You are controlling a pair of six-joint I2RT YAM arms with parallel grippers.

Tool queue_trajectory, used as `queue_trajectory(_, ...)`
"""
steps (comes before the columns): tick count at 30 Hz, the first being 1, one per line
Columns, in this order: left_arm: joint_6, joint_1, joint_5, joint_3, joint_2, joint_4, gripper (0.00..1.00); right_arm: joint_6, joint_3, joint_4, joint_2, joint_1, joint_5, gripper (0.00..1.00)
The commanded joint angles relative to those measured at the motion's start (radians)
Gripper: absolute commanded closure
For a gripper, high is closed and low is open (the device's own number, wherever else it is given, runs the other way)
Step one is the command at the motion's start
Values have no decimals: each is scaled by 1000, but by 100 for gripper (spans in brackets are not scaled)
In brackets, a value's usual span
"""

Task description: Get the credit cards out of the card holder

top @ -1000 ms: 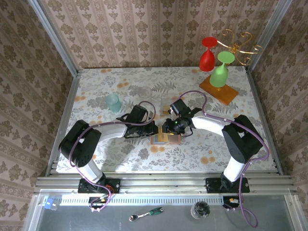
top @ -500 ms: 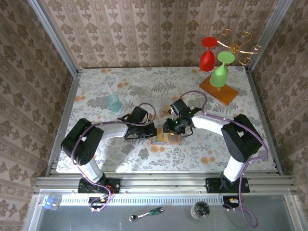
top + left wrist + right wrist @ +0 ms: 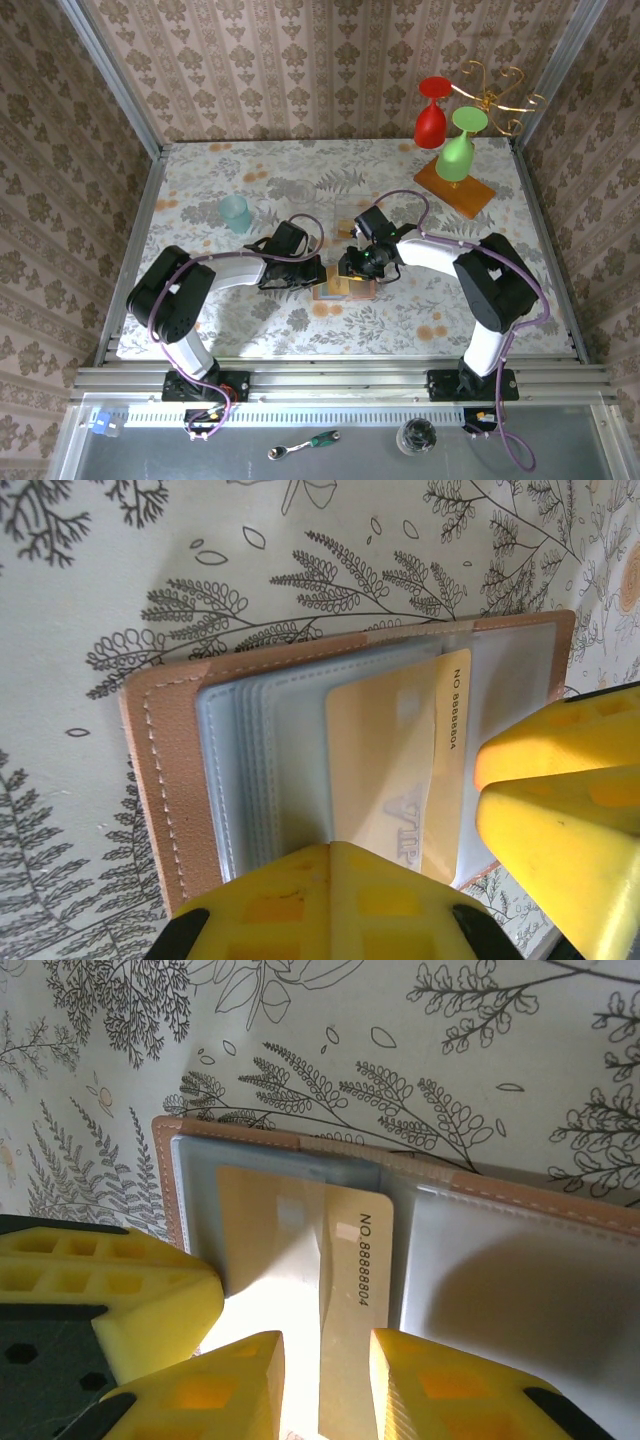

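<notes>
The card holder [image 3: 343,290] lies open on the floral tablecloth between both grippers, showing a tan leather rim [image 3: 168,780] and grey-blue pockets [image 3: 500,1290]. An orange-tan credit card [image 3: 385,750] marked NO. 8888804 [image 3: 355,1250] sticks partway out of one pocket. My left gripper [image 3: 318,272] is nearly shut, its tips [image 3: 335,848] pinching the holder's edge beside the card. My right gripper [image 3: 352,268] stands open over the card's protruding strip [image 3: 325,1360], one finger on each side. The blue-teal card is hidden.
A pale teal cup [image 3: 236,213] stands to the left behind the left arm. At the back right an orange wooden slab [image 3: 470,195] carries a gold rack with a red goblet [image 3: 431,120] and a green goblet [image 3: 457,150].
The right forearm has edged slightly to the left. The card holder and the left gripper have stayed where they were.
</notes>
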Motion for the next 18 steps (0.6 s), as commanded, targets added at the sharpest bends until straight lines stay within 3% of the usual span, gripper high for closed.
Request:
queue_trajectory(1,17,9,-16,-1,5,-32,100,3,-10,16,16,-6,-23,69)
queue_trajectory(18,12,9,-18,-6,1,-34,100,8,-38,27,0,-10,-20,69)
